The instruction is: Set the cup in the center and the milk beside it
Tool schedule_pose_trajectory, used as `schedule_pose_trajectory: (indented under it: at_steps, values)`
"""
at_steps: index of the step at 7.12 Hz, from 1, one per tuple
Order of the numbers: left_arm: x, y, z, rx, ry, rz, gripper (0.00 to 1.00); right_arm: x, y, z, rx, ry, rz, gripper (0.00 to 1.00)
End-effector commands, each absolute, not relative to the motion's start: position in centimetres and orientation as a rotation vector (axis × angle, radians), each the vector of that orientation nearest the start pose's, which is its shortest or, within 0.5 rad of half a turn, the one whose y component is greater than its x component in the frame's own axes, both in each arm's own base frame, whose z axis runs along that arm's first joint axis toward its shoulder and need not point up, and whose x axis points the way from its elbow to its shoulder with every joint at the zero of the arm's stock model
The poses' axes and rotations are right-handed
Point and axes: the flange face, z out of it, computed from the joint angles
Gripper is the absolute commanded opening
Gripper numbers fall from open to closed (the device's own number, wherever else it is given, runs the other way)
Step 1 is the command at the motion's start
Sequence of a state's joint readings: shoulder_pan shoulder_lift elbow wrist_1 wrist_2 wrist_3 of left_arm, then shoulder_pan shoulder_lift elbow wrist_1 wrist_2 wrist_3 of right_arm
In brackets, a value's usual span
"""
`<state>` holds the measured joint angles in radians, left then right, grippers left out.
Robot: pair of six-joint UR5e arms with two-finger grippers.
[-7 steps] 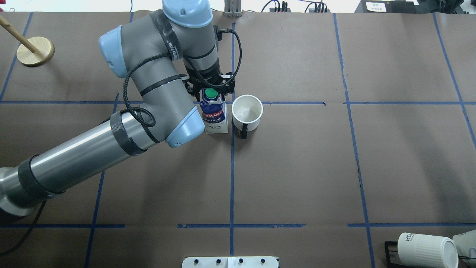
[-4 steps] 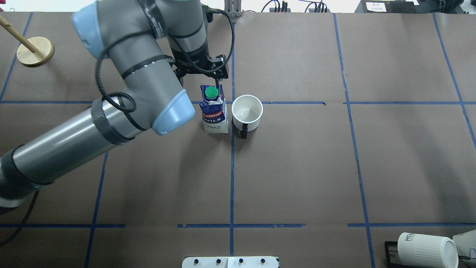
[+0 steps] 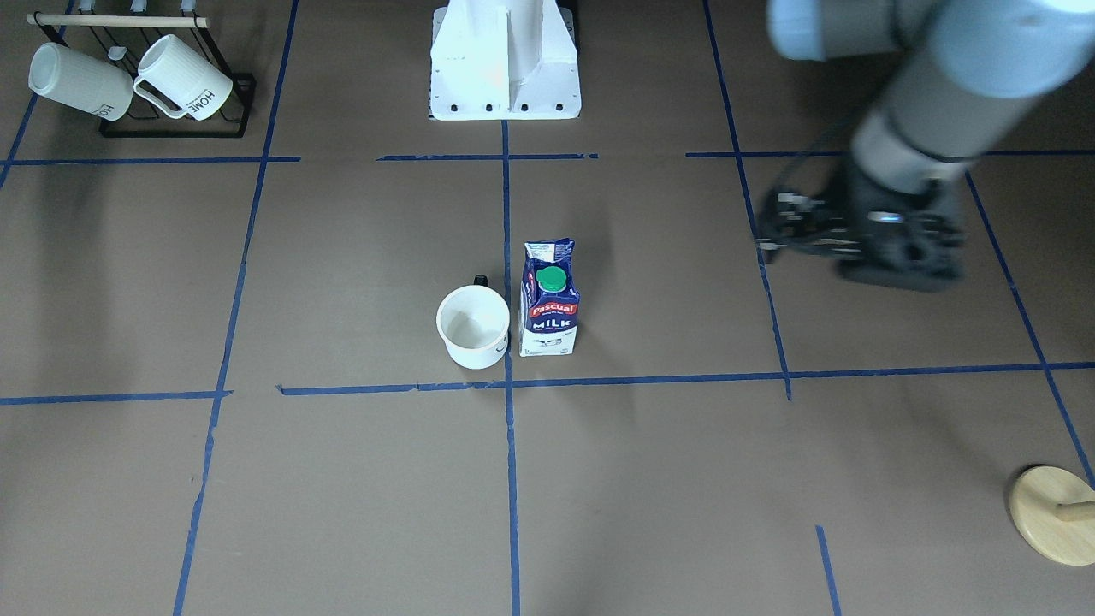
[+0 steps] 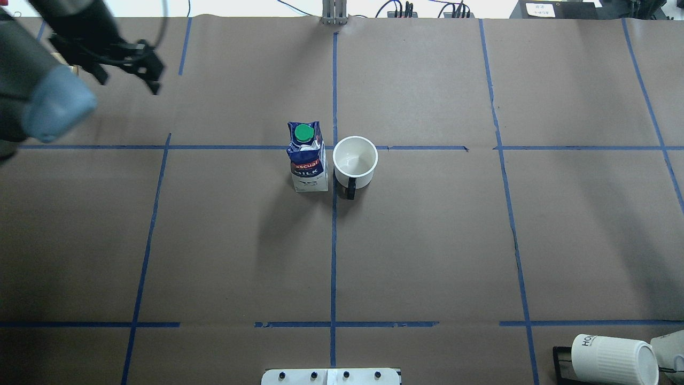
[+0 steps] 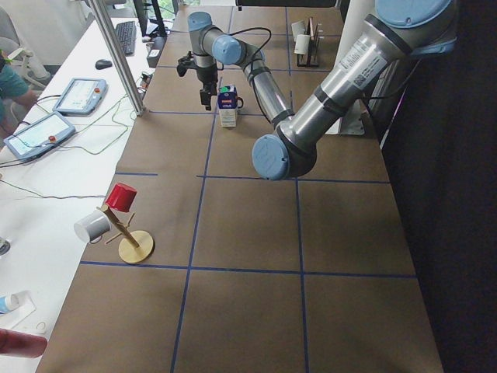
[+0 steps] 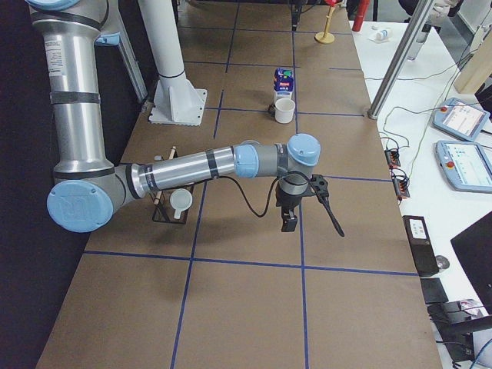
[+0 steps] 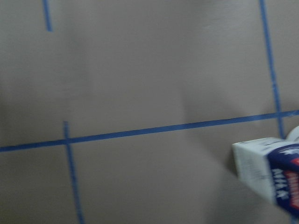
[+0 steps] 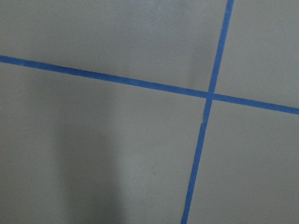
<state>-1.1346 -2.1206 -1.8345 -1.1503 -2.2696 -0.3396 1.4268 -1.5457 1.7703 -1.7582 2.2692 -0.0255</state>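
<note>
The cup [image 4: 355, 162], a white mug with a dark handle, stands upright just right of the center [image 4: 334, 147], the blue tape crossing. The milk [image 4: 307, 158], a blue and white carton with a green cap, stands upright just left of that crossing, close beside the cup. Both also show in the front view, cup [image 3: 473, 327] and milk [image 3: 549, 312]. My left gripper [image 4: 129, 75] is open, empty and raised, far left of the milk. My right gripper [image 6: 288, 221] shows only in the exterior right view, low over the paper and empty, so I cannot tell whether it is open.
A black rack [image 3: 171, 128] with two ribbed "HOME" mugs stands at the near right corner of the table. A wooden mug stand [image 3: 1052, 513] is at the far left. The robot's white base [image 3: 505, 68] is at the near edge.
My left gripper let go of the milk's top, rose and swung away to the far left. The milk and the cup have not moved.
</note>
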Motion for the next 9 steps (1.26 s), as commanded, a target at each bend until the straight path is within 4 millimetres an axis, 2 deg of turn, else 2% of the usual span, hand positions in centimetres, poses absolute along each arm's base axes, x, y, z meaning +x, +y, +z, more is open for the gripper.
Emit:
schedule_pose_trajectory:
  at_steps: [1,3,4,5,6,8,9]
  values:
    - [6.6,-57.3,40.1,0.101,0.761,0.330,1.00,2.8,-46.4,60.8,-0.017,-0.700,-0.114,1.00]
    - [-1.0,-52.9,49.4,0.066,0.777,0.281,1.00,4.5,-44.0,62.4,-0.024,-0.738,-0.067,1.00]
    - [-3.4,-50.4,54.5,0.076,0.777,0.277,1.00,4.5,-43.9,61.9,-0.018,-0.738,-0.062,1.00]
    - [-4.5,-48.5,58.6,0.064,0.790,0.251,1.00,4.5,-43.9,61.9,-0.018,-0.738,-0.060,1.00]
    - [-4.8,-46.0,62.2,0.043,0.814,0.229,1.00,4.6,-43.9,62.0,-0.020,-0.738,-0.060,1.00]
    - [-5.0,-43.8,65.1,-0.013,0.817,0.197,1.00,4.5,-43.9,62.0,-0.020,-0.738,-0.060,1.00]
    - [-5.0,-43.7,66.0,-0.026,0.819,0.194,1.00,4.5,-43.9,62.0,-0.020,-0.738,-0.061,1.00]
